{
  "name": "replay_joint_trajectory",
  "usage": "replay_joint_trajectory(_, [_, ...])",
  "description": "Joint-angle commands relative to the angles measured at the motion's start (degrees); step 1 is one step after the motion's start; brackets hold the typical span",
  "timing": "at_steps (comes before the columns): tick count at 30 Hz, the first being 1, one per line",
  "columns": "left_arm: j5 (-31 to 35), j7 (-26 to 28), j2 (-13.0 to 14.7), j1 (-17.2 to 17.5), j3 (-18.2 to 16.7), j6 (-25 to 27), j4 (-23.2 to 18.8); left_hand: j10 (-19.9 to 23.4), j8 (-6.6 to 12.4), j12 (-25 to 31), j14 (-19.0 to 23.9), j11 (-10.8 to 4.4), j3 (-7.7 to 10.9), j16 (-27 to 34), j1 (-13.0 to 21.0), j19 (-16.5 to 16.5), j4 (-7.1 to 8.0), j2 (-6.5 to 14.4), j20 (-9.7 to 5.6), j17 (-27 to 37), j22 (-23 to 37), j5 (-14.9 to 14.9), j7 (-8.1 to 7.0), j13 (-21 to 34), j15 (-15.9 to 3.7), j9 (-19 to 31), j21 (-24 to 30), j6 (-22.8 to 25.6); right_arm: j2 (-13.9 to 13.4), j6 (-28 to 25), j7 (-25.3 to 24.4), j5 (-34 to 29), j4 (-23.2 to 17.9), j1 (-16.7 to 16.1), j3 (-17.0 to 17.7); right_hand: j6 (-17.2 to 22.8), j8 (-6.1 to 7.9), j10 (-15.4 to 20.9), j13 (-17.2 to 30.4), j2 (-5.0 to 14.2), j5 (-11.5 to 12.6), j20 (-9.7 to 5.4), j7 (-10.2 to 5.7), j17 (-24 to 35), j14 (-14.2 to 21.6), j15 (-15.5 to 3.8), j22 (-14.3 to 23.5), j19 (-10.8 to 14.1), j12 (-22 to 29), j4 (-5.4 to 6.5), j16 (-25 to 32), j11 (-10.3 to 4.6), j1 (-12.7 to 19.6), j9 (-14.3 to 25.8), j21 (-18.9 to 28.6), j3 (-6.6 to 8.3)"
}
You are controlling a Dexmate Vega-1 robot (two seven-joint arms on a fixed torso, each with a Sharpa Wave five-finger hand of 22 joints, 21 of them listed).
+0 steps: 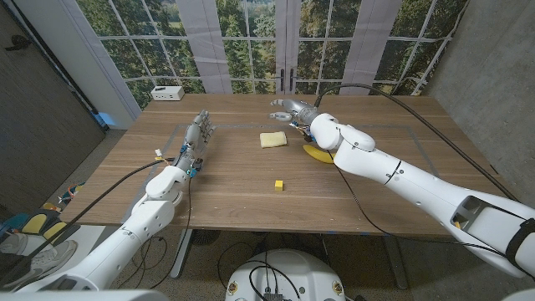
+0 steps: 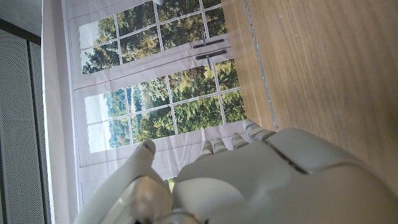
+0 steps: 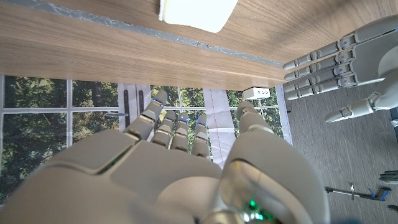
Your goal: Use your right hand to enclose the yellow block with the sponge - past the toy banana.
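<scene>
A pale yellow sponge (image 1: 272,140) lies on the wooden table (image 1: 234,196) a little past its middle; in the right wrist view the sponge (image 3: 196,12) sits at the top edge, well away from my fingers. The small yellow block (image 1: 278,185) stands nearer the front edge, apart from the sponge. The toy banana (image 1: 318,154) lies right of the sponge, partly hidden under my right forearm. My right hand (image 1: 292,109) hovers beyond and right of the sponge, fingers spread, holding nothing; the same right hand (image 3: 186,168) is empty in its wrist view. My left hand (image 1: 199,134) stands upright at the left, fingers straight, empty.
A white box (image 1: 167,93) sits at the table's far left corner. Grey tape lines (image 1: 242,125) mark a rectangle on the tabletop. Windows rise behind the far edge. In the right wrist view my left hand (image 3: 336,59) appears across the table.
</scene>
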Motion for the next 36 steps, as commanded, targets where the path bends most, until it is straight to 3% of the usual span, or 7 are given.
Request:
replay_joint_trajectory(1, [-0.2, -0.18, 0.27, 0.24, -0.26, -0.15, -0.12, -1.05, 0.08, -0.06, -3.85, 0.41, -0.48, 0.24, 0.26, 0.08, -0.03, 0.15, -0.07, 0.09, 0.21, 0.24, 0.17, 0.16, 0.06, 0.16, -0.37, -0.69, 2.15, -0.57, 0.85, -1.98, 2.25, 0.92, -2.06, 0.48, -0.02, 0.05, 0.26, -0.65, -0.33, 0.3, -0.26, 0.14, -0.27, -0.23, 0.34, -0.96, -0.08, -0.09, -0.21, -0.53, 0.17, 0.08, -0.49, -0.42])
replay_joint_trajectory(3, [-0.27, -0.2, 0.26, 0.14, -0.22, 0.07, -0.05, -1.05, 0.07, -0.07, -3.86, 0.42, -0.5, 0.23, 0.26, 0.09, -0.04, 0.16, -0.07, 0.09, 0.21, 0.24, 0.16, 0.16, 0.06, 0.16, -0.39, -0.71, 2.44, -0.91, 1.01, -2.39, 2.52, 1.16, -2.4, 0.48, -0.06, 0.06, 0.27, -1.11, -0.48, 1.0, -0.2, 0.15, -0.37, -0.05, 0.35, -1.52, -0.09, 0.05, -0.27, -0.39, -0.24, 0.09, -0.87, -0.85])
replay_joint_trajectory(13, [-0.51, -0.85, -0.05, -0.47, -0.22, -0.18, 1.12, -1.1, 0.07, -0.11, -3.85, 0.39, -0.55, 0.24, 0.27, 0.11, -0.04, 0.18, -0.07, 0.09, 0.21, 0.24, 0.12, 0.16, 0.11, 0.16, -0.48, -0.63, 3.86, -1.12, 1.52, -2.84, 4.77, 1.95, -3.44, 0.42, -0.15, -0.13, 0.27, -1.72, -0.56, 0.97, -0.36, 0.11, -1.31, 0.04, 0.37, -2.28, -0.17, 0.18, -0.67, -0.67, -0.82, 0.1, -1.53, -1.55])
replay_joint_trajectory(25, [-0.53, -1.34, -0.3, -1.23, -0.08, -0.17, 2.08, -1.11, 0.06, -0.14, -3.85, 0.38, -0.62, 0.23, 0.28, 0.12, -0.07, 0.19, -0.07, 0.09, 0.21, 0.24, 0.07, 0.16, 0.09, 0.17, -0.57, -0.58, 5.22, -2.07, 1.99, -3.59, 7.37, 3.22, -4.74, 0.19, -0.27, -0.73, 0.28, -2.68, -0.6, 1.18, -0.43, 0.07, -1.88, 0.2, 0.39, -2.09, -0.39, 0.33, -0.92, -0.8, -1.66, 0.11, -1.85, -2.52])
replay_joint_trajectory(30, [-0.54, -1.5, -0.29, -1.57, 0.04, 0.16, 2.39, -1.03, 0.27, -0.12, -3.85, 0.37, -0.66, 0.22, 0.29, 0.17, -0.07, 0.2, -0.09, 0.09, 0.21, 0.24, -0.43, 0.16, 0.15, 0.17, -0.61, 0.03, 6.01, -3.19, 1.88, -4.15, 8.45, 3.71, -5.43, -0.08, -0.37, -0.99, 0.28, -3.04, -0.57, 2.0, -0.49, 0.03, -2.01, 0.23, 0.4, -1.93, -0.45, 0.33, -0.98, -0.96, -1.93, 0.12, -1.96, -2.89])
replay_joint_trajectory(36, [-0.48, -1.41, -0.44, -1.98, 0.12, 0.35, 2.81, -1.09, 0.21, -0.16, -3.85, 0.42, -0.71, 0.22, 0.29, 0.18, -0.08, 0.2, -0.08, 0.09, 0.22, 0.24, 0.23, 0.17, 0.12, 0.18, -0.67, 0.03, 6.97, -3.9, 2.85, -3.81, 10.4, 4.73, -6.25, -0.6, -0.53, -1.45, 0.29, -3.31, -0.5, 2.05, -0.82, -0.02, -2.03, 0.13, 0.42, -1.69, -0.57, 0.28, -0.99, -1.11, -2.09, 0.13, -2.06, -3.22])
